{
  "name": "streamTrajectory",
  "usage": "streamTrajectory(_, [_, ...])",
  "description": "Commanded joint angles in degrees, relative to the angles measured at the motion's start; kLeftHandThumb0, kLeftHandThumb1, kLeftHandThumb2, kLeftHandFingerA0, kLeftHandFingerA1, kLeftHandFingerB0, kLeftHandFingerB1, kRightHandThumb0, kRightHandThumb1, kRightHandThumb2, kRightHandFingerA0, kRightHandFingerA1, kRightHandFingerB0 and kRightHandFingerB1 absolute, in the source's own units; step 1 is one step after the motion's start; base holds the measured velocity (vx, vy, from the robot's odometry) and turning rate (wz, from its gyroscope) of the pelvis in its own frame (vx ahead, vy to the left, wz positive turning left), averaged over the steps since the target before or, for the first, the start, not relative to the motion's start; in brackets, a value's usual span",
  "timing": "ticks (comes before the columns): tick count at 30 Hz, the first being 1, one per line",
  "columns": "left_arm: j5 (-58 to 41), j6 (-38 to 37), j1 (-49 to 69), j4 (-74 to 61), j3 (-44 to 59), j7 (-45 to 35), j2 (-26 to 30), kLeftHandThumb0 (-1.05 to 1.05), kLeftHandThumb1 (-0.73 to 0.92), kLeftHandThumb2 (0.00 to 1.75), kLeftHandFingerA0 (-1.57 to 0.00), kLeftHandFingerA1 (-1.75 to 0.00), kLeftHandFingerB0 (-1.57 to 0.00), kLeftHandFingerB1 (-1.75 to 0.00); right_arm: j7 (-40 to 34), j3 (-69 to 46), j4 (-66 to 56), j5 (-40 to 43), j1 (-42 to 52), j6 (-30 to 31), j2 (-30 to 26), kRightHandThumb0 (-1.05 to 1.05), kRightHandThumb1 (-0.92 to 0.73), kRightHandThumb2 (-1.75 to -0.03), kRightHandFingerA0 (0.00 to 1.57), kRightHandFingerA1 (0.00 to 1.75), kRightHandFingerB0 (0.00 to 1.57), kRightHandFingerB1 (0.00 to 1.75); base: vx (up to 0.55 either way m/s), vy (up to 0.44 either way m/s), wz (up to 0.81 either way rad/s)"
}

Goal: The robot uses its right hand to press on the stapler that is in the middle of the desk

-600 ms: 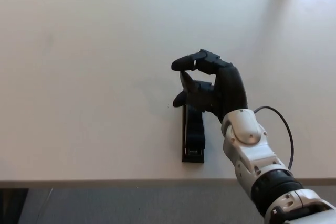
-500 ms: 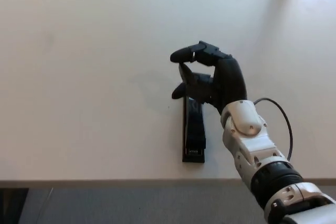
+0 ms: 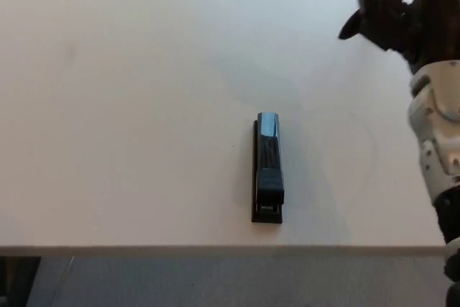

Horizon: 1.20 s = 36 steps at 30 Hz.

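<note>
Stapler [image 3: 267,168] lies flat on the pale bench [image 3: 129,106], and from my seat I see it near the front edge, roughly midway across the view. It is black, with a glossy strip along its top that catches bluish light at the far end. Its long axis runs away from the robot, the far end pointing up the picture and the near end just short of the bench edge. Nothing touches it.

I see the right hand [image 3: 402,5] high in the upper right corner, well apart from the stapler and off to its right. Its black fingers [image 3: 356,25] are curled but spread, a gap showing between the upper finger and the lower one, and I see nothing held between them. Part of the hand is cut off by the top and right borders. Below it the white forearm [image 3: 438,141] runs down the right edge of the view.

I cannot find the left hand anywhere in the head view.
</note>
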Motion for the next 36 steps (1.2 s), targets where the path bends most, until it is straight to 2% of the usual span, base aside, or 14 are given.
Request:
streamTrajectory(1, [-0.7,4.4,-0.1,-5.3,1.1,1.8,0.8,-0.3,0.73,1.22,-0.08,-0.52,-0.06,-0.52,11.2,-20.6,-38.3,17.0,14.0,13.4,-23.8,-0.14,-0.79,-0.71,1.22,1.18,0.74,1.16,0.0,0.0,0.0])
streamTrajectory(3, [-0.7,4.1,-0.5,-4.7,1.3,1.7,1.0,-0.31,0.71,1.22,-0.08,-0.52,-0.06,-0.52,11.7,-24.2,-38.2,18.1,18.6,12.5,-24.6,-0.12,-0.73,-0.75,1.25,1.17,0.82,1.13,0.0,0.0,0.0])
streamTrajectory(4, [-0.9,4.0,-0.6,-4.6,1.4,1.6,1.0,-0.54,0.92,0.7,-0.23,-0.47,-0.15,-0.41,11.6,-25.4,-37.9,18.2,20.0,12.4,-24.9,-0.14,-0.73,-0.74,1.25,1.17,0.84,1.08,0.0,0.0,0.0])
streamTrajectory(5, [-1.3,4.1,-0.8,-4.7,1.7,1.4,1.1,-0.31,0.71,1.21,-0.09,-0.52,-0.06,-0.52,11.9,-27.1,-37.0,18.1,22.0,11.6,-25.4,-0.17,-0.75,-0.68,1.24,1.15,0.81,1.06,0.0,0.0,0.0])
streamTrajectory(8, [-1.7,4.6,-0.8,-5.1,2.1,1.1,1.3,-0.55,0.92,0.7,-0.26,-0.48,-0.15,-0.41,14.2,-30.7,-28.4,19.1,24.1,3.5,-25.7,-0.1,-0.75,-0.68,1.25,0.98,0.82,1.08,0.0,0.0,0.0])
streamTrajectory(9, [-1.6,4.6,-0.7,-5.2,2.1,1.0,1.3,-0.31,0.72,1.22,-0.07,-0.52,-0.05,-0.51,15.0,-31.3,-26.6,19.5,24.3,2.5,-25.9,-0.08,-0.78,-0.69,1.24,1.06,0.82,1.07,0.0,0.0,0.0])
streamTrajectory(11, [-1.2,4.9,-0.7,-5.3,2.1,1.3,1.5,-0.55,0.92,0.69,-0.25,-0.47,-0.16,-0.41,17.9,-34.2,-17.5,19.8,26.1,-2.3,-27.5,0.03,-0.84,-0.7,1.18,1.14,0.81,1.06,0.0,0.0,0.0])
streamTrajectory(16, [-0.7,5.6,-1.0,-5.3,2.3,1.9,1.5,-0.56,0.92,0.67,-0.23,-0.45,-0.16,-0.4,16.7,-39.0,-4.1,17.5,31.0,-4.3,-29.9,0.1,-0.87,-0.67,1.06,1.23,0.7,1.12,0.0,0.0,0.0])
streamTrajectory(17, [-0.7,5.9,-1.2,-5.2,2.4,1.9,1.6,-0.32,0.7,1.21,-0.06,-0.51,-0.05,-0.51,16.3,-39.8,0.0,17.1,32.0,-5.4,-30.0,0.12,-0.88,-0.67,1.08,1.19,0.68,1.14,0.0,0.0,0.0])
streamTrajectory(18, [-0.6,5.9,-1.3,-5.2,2.4,2.0,1.6,-0.54,0.92,0.67,-0.24,-0.46,-0.16,-0.4,16.6,-40.2,2.2,17.2,32.3,-5.9,-30.1,0.11,-0.88,-0.65,1.1,1.13,0.66,1.13,0.0,0.0,0.0])
streamTrajectory(23, [-0.4,5.8,-1.7,-4.7,2.4,2.2,1.5,-0.56,0.92,0.67,-0.23,-0.45,-0.17,-0.4,18.2,-41.3,16.3,16.0,34.0,-11.3,-31.0,0.05,-0.86,-0.64,1.09,1.19,0.66,1.09,0.0,0.0,0.0])
streamTrajectory(25, [-0.4,5.8,-2.2,-4.4,2.3,2.2,1.4,-0.32,0.7,1.21,-0.07,-0.51,-0.05,-0.51,16.4,-40.9,20.3,14.9,34.0,-11.3,-31.1,-0.01,-0.85,-0.64,1.07,1.21,0.66,1.08,0.0,0.0,0.0])
streamTrajectory(26, [-0.4,5.6,-2.3,-4.2,2.3,2.1,1.3,-0.56,0.92,0.67,-0.23,-0.46,-0.17,-0.4,16.1,-40.8,22.3,14.9,34.0,-10.3,-31.0,-0.04,-0.84,-0.64,1.06,1.24,0.63,1.08,0.0,0.0,0.0])
streamTrajectory(36, [-0.4,5.4,-2.6,-4.4,2.1,1.9,1.1,-0.57,0.92,0.68,-0.22,-0.45,-0.18,-0.4,4.4,-29.2,38.7,3.6,34.7,-5.5,-26.7,-0.08,-0.85,-0.66,1.02,1.07,0.67,1.02,0.0,0.0,0.0])
